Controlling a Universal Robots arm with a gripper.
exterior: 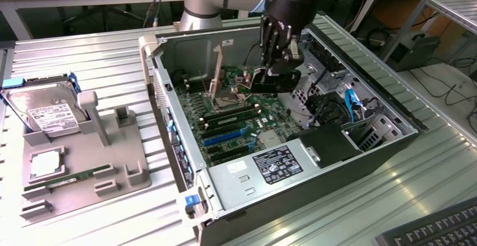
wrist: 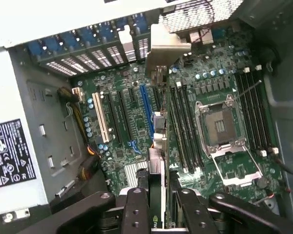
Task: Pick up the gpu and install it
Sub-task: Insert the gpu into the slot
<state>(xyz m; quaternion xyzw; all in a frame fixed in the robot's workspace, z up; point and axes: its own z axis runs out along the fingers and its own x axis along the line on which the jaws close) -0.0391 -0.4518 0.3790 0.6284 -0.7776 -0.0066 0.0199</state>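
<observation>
Within the open grey steel computer case (exterior: 158, 61), over the green motherboard (wrist: 122, 122), the thin dark gpu (wrist: 156, 180) is held edge-on, pinched between the jaws of the black gripper (wrist: 160, 202). Seating is judged to go best with the card held upright and its edge lined over the black slot beside the blue slot (wrist: 145, 105) — silver end bracket (wrist: 167, 48) towards the rear grille.

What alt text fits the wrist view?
The gripper holds the gpu edge-on over the green motherboard, with its silver bracket toward the case's rear slot covers. An open CPU socket lies to one side of the card.
</observation>
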